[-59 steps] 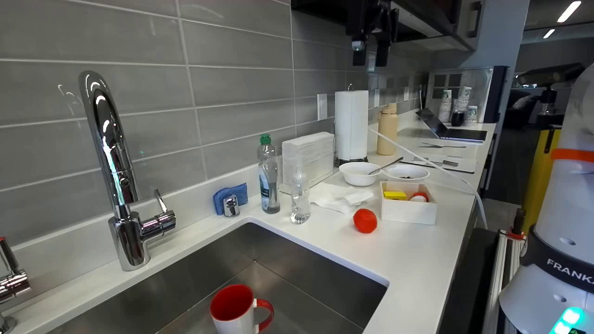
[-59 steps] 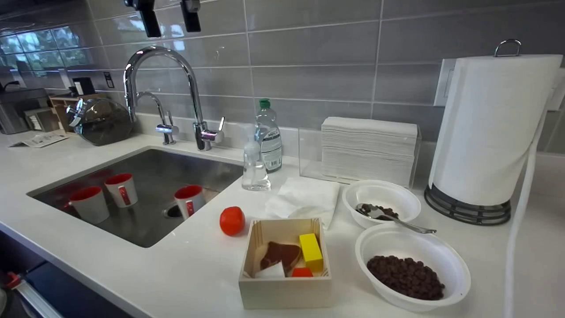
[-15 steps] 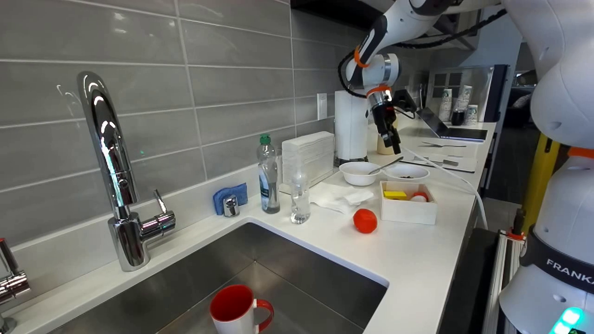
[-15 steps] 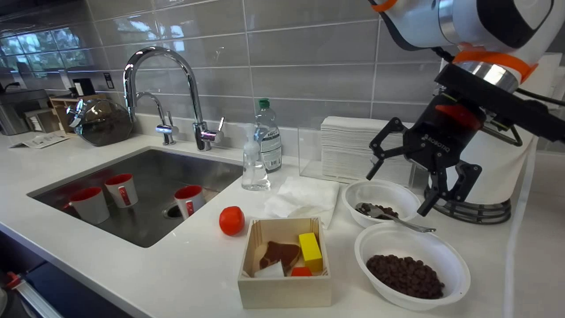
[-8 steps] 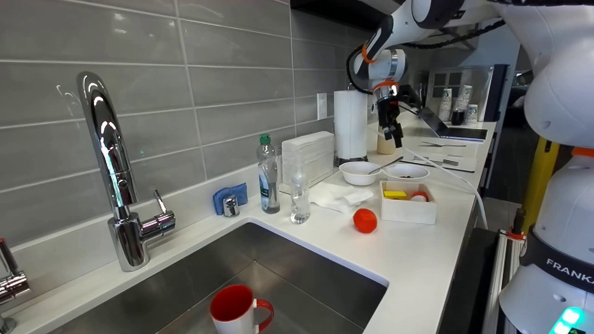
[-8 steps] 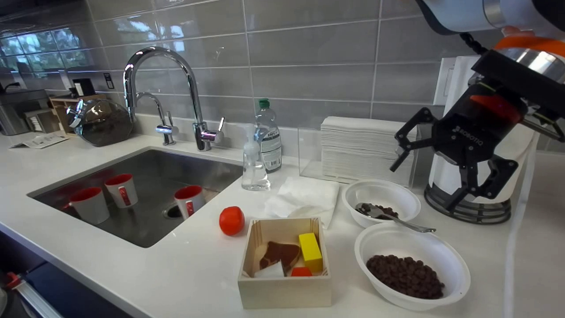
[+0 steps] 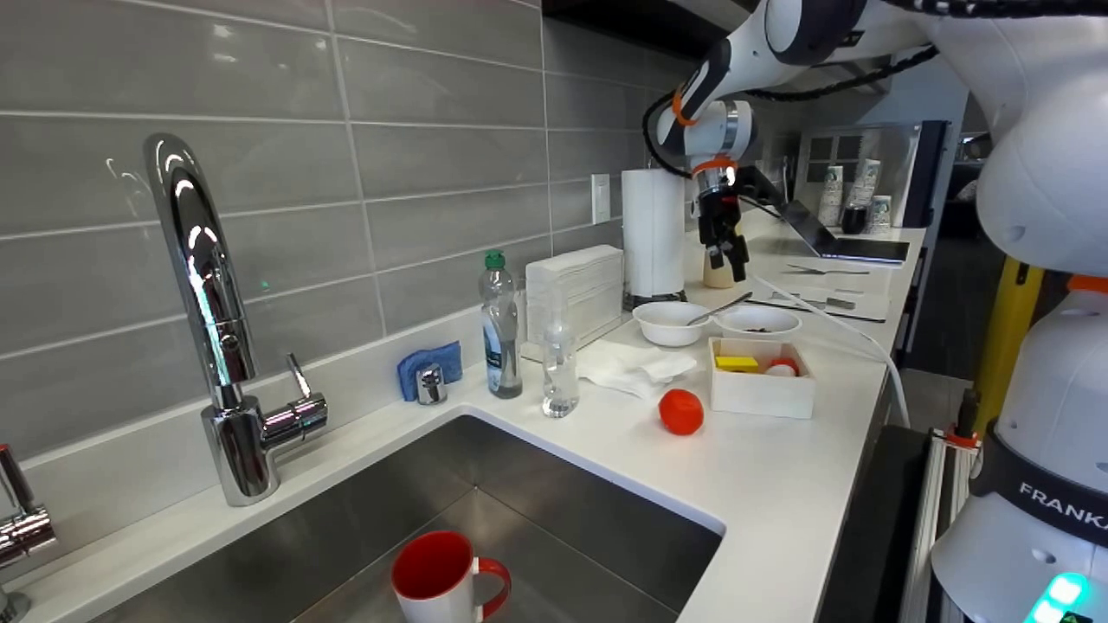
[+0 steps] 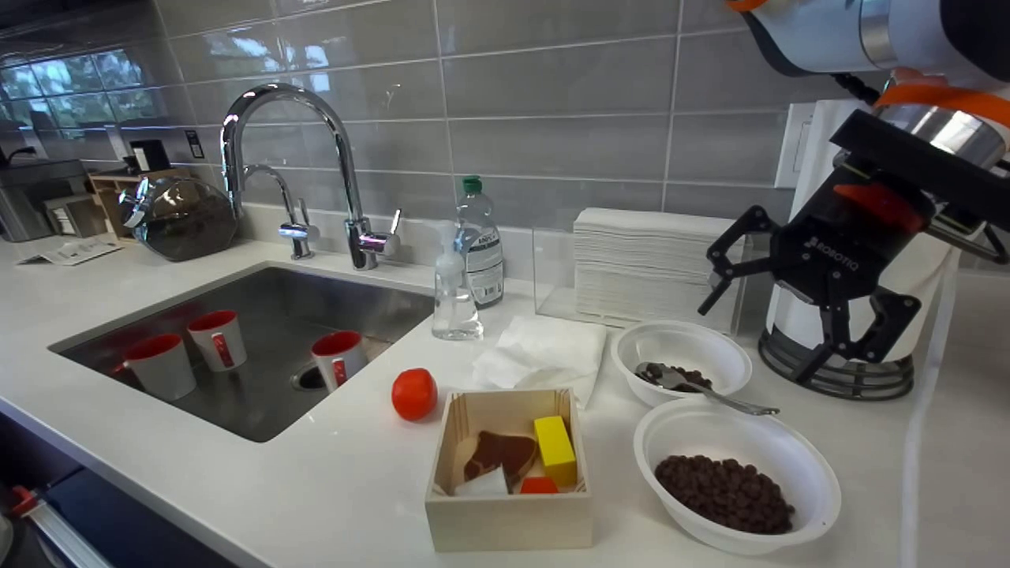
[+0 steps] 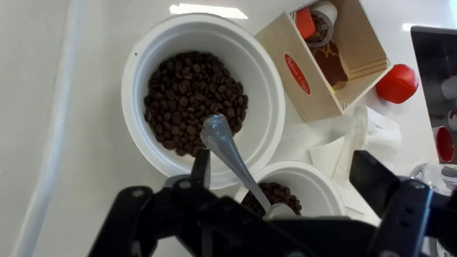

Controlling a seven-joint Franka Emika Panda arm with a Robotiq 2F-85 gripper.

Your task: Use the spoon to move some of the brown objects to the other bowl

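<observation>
A silver metal spoon (image 8: 734,404) lies across two white bowls in the exterior views. Its bowl end rests in the smaller white bowl (image 8: 722,347) on some brown beans (image 8: 693,377); its handle extends over the larger white bowl (image 8: 821,465). The larger bowl holds a bigger heap of brown beans (image 9: 192,100). My gripper (image 8: 753,342) is open and empty, above the bowls and apart from the spoon. In the wrist view the spoon handle (image 9: 232,155) passes between the open fingers (image 9: 282,166), nearer one of them. The gripper body hides part of the smaller bowl there.
A wooden box (image 8: 509,521) with toy food stands beside the bowls, near a red toy (image 8: 414,394) and a crumpled napkin (image 8: 544,355). A paper towel roll (image 8: 892,323) stands behind the gripper. A white cable (image 8: 923,410) runs down beside the bowls. The sink (image 8: 316,284) holds several mugs.
My open gripper has come from high over the sink side to above the bowls. In the last second it shifted toward the paper towel roll, then moved slightly back. The spoon and bowls have not moved.
</observation>
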